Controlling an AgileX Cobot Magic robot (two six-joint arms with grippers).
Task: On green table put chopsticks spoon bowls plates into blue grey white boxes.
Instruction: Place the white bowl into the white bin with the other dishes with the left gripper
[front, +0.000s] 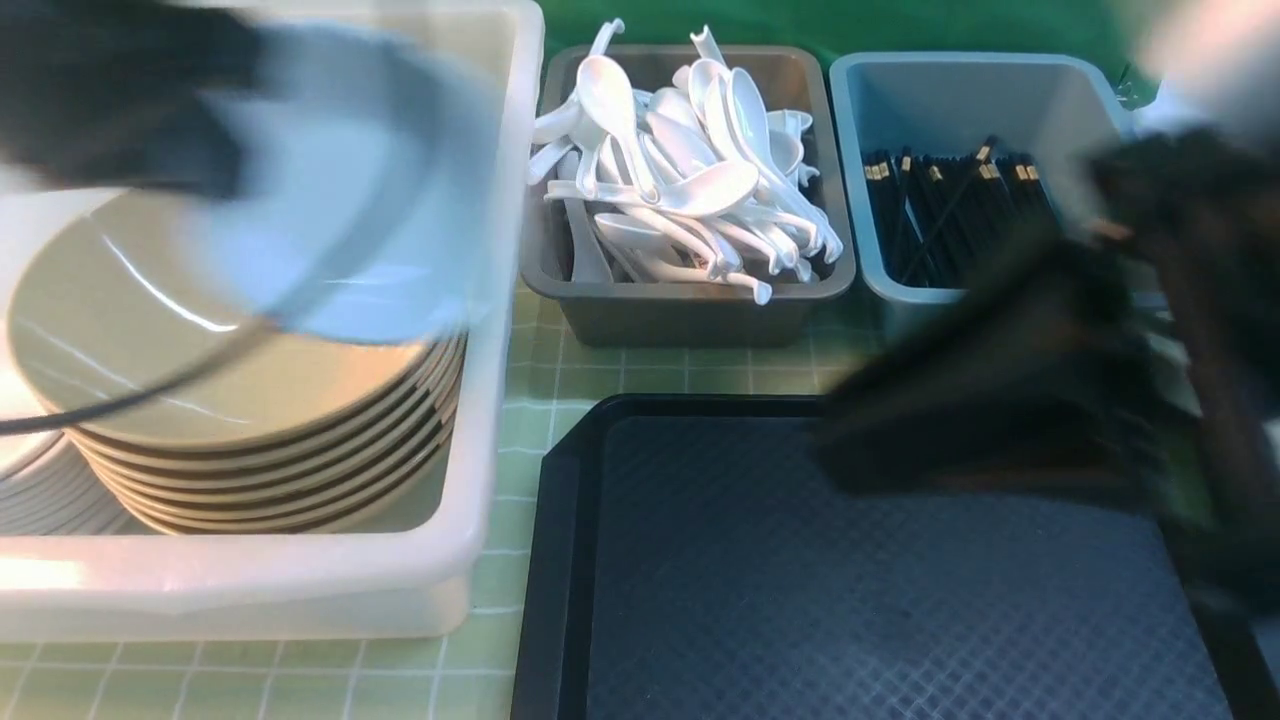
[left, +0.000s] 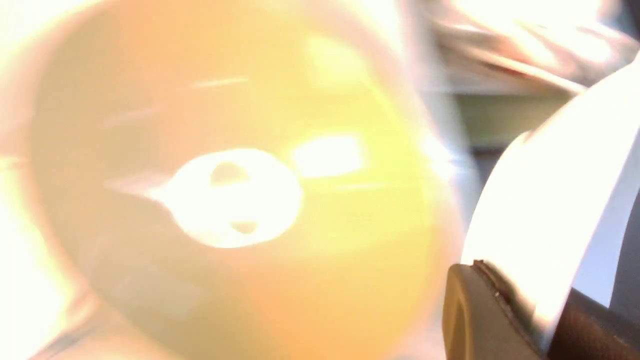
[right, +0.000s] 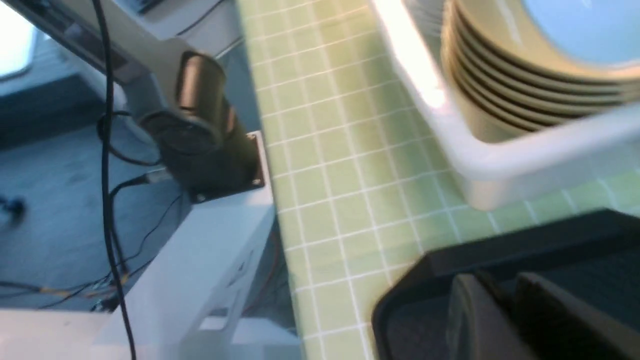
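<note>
Much is blurred. The left gripper (front: 130, 110) is a dark smear above the white tub (front: 505, 300); its fingers are closed on a pale dish. The left wrist view is washed out in orange glare, showing a round bowl shape and, at the right, the pale dish held by its rim. The right gripper (front: 1010, 400) is a dark blur over the far right corner of the black tray (front: 570, 560), and its fingers (right: 480, 320), cut off in the right wrist view, seem close together with nothing seen between them. The bowls (front: 250, 400) sit stacked in the white tub on the green table (front: 530, 390). Spoons (front: 690, 190) fill the grey box (front: 690, 310); chopsticks (front: 940, 215) lie in the blue box (front: 860, 110)
</note>
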